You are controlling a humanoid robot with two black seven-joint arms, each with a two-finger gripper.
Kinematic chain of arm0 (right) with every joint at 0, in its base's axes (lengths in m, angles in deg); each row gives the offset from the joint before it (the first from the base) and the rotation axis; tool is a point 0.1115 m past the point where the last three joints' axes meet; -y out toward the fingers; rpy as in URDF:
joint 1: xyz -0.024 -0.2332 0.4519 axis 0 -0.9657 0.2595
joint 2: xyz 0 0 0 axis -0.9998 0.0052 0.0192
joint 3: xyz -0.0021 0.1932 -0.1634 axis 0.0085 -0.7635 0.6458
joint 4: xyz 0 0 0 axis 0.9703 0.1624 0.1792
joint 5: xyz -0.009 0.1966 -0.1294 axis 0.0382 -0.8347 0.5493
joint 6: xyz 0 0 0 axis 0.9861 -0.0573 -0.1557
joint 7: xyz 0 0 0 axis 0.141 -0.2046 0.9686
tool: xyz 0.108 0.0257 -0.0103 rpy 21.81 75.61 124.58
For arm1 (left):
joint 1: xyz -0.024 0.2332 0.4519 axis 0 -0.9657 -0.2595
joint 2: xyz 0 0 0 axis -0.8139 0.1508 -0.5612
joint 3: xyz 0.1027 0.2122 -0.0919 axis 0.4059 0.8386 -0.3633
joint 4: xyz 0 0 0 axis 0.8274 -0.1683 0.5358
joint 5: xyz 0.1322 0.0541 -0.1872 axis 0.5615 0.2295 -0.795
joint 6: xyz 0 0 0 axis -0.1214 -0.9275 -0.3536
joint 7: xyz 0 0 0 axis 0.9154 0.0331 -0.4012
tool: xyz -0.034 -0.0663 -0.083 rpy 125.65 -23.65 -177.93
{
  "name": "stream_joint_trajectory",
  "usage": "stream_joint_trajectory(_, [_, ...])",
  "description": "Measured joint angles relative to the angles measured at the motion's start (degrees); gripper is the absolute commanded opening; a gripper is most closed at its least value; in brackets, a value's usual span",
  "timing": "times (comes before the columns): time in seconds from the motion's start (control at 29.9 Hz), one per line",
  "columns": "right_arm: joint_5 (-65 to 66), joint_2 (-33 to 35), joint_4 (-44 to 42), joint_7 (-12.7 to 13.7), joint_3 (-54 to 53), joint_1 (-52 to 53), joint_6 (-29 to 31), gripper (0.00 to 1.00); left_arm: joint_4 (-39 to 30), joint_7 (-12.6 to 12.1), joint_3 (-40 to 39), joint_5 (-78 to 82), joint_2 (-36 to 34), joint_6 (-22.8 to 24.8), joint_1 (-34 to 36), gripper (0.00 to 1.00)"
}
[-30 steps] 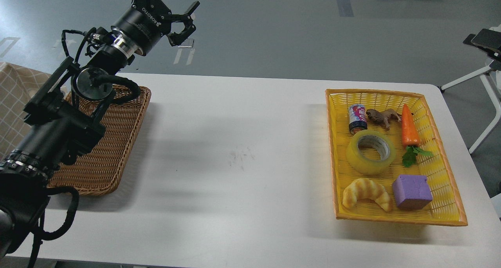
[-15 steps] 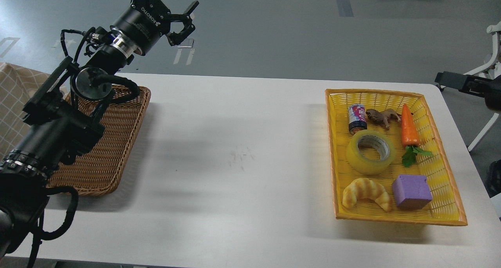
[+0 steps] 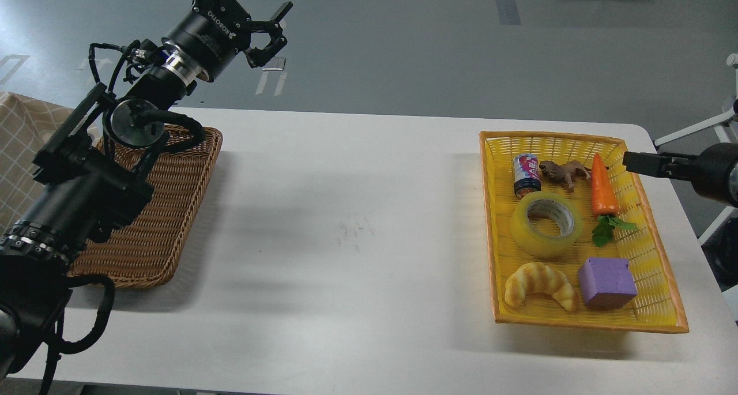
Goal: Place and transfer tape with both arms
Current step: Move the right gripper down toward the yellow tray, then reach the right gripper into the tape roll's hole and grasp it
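Observation:
The tape (image 3: pixel 545 224), a wide translucent yellow roll with a grey-white core, lies flat in the middle of the yellow basket (image 3: pixel 657 256) on the right of the white table. My left gripper (image 3: pixel 251 2) is held high above the table's far left edge, past the brown wicker tray, with its claw fingers spread open and empty. My right gripper (image 3: pixel 629 161) comes in from the right edge at the basket's far right rim, just right of the carrot and apart from the tape. It is dark and seen nearly end-on.
The yellow basket also holds a small can (image 3: pixel 526 175), a brown toy animal (image 3: pixel 564 172), a toy carrot (image 3: pixel 602 188), a croissant toy (image 3: pixel 541 284) and a purple block (image 3: pixel 606 282). A brown wicker tray (image 3: pixel 173 210) sits at the table's left, partly under my left arm.
My right arm has come into view from the right and moved left and down to the basket's far right rim. The left arm and the tape have not moved.

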Motion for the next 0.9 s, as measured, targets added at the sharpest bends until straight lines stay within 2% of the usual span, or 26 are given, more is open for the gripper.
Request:
stream_joint_trajectory(0.17, [1.9,-0.5,0.0,0.1,0.1,-1.4,0.0,0.98,0.0,0.1,-0.1,0.0,0.0,0.0,0.1,0.98])
stream_joint_trajectory(0.9, [10.1,-10.4,-2.2,0.4,0.1,-6.3,0.0,0.93,0.0,0.2,-0.3,0.0,0.2,0.0,0.2,0.98])
